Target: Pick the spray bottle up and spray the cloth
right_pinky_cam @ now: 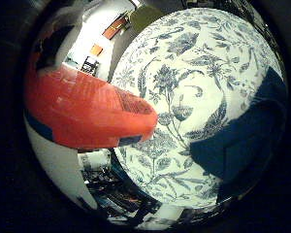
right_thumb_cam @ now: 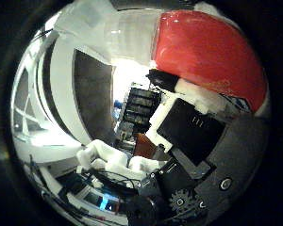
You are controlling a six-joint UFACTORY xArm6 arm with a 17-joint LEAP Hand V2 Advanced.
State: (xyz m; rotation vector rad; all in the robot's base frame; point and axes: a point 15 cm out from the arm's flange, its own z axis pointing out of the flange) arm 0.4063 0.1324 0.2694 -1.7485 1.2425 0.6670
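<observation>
The spray bottle, with a red-orange head and a white body, fills much of the little finger side view, close against my palm. Its red head and pale neck also show in the thumb side view. My right hand, of black and white parts, curls round the bottle, with white fingertips bent in beside it. Below the nozzle lies a dark blue cloth on a table covered with a white, blue-flowered tablecloth. The bottle is held up off the table.
The blue cloth lies near the round table's edge. Beyond the table are room furniture and an orange-brown cabinet. A dark shelf rack and a white curved frame stand in the background.
</observation>
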